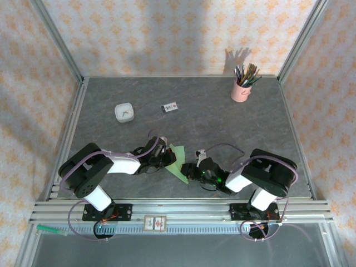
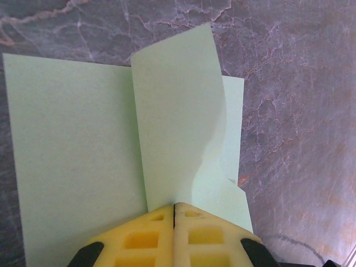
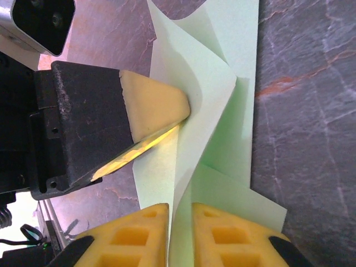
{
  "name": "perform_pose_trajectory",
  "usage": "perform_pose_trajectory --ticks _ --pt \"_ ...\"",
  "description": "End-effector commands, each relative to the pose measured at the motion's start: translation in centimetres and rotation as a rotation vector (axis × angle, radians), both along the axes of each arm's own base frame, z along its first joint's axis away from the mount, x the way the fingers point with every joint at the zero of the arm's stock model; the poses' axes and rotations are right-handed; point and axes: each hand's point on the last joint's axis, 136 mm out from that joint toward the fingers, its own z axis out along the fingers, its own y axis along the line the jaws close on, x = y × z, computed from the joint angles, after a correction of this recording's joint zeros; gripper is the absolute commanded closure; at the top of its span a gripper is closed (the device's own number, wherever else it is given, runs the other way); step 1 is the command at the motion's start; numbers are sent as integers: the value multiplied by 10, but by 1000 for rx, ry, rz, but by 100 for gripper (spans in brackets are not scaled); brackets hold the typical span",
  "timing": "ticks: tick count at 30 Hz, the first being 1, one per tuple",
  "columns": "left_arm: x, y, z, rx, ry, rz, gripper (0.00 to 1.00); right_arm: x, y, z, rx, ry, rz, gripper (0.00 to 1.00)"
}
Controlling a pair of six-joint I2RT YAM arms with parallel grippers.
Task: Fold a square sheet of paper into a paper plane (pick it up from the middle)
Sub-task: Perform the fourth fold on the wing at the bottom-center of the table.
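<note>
The square sheet of paper (image 1: pixel 178 162) lies on the grey table (image 1: pixel 233 139) near its front edge, midway between the two arms and partly folded. In the left wrist view the sheet (image 2: pixel 72 144) lies mostly flat, with one flap standing up from a crease and curling over at the top. In the right wrist view it (image 3: pixel 239 55) shows several layers and a raised ridge running toward the camera.

The left gripper (image 1: pixel 166 158) reaches the sheet from the left. Its yellow fingertips (image 2: pixel 161 228) are pressed together with no gap, pinching the near edge of the paper at the foot of the upright flap. From the right wrist, one of its yellow pads (image 3: pixel 153 108) rests against the raised fold.

The right gripper (image 1: pixel 190 171) meets the sheet from the right. Its fingers (image 3: pixel 222 236) stand slightly apart and straddle the paper ridge, which runs up through the narrow gap.

Well apart from all this, at the back right corner, a pink cup (image 1: pixel 240 92) stands upright and holds a bunch of coloured pencils (image 1: pixel 247 73) fanning out of its mouth. At the back left sits a small white square dish (image 1: pixel 124 113). Something faint marks its inside, too small to make out. A small white card with dark print (image 1: pixel 170 107) lies flat on the table to the dish's right.
</note>
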Motion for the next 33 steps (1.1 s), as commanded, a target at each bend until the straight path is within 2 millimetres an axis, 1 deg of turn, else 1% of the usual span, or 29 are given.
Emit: perform_pose_trajectory --ticks 1,9,14,16,19,22,25,29,33 --pt "-11 21 -28 108 69 13 99 3 -11 -5 -70 -11 -27 80" --pt "-12 21 -27 106 65 10 99 3 -14 16 -64 -58 -15 77" --pt "-12 21 -27 105 65 11 99 5 -22 31 -93 -115 -27 77" --pt "-12 22 -28 106 65 12 99 4 -20 38 -112 -143 -13 78" --pt "-11 21 -27 102 64 14 99 2 -9 45 -145 -174 34 81" --pt "-11 21 -27 103 64 12 99 -3 5 42 -175 -171 95 82" --pt "-11 21 -26 104 63 12 99 -6 13 33 -199 -154 131 84" --pt "-11 21 -26 106 64 11 99 -7 13 18 -231 -123 140 86" --pt "-11 22 -25 106 63 10 99 -9 8 7 -260 -100 137 87"
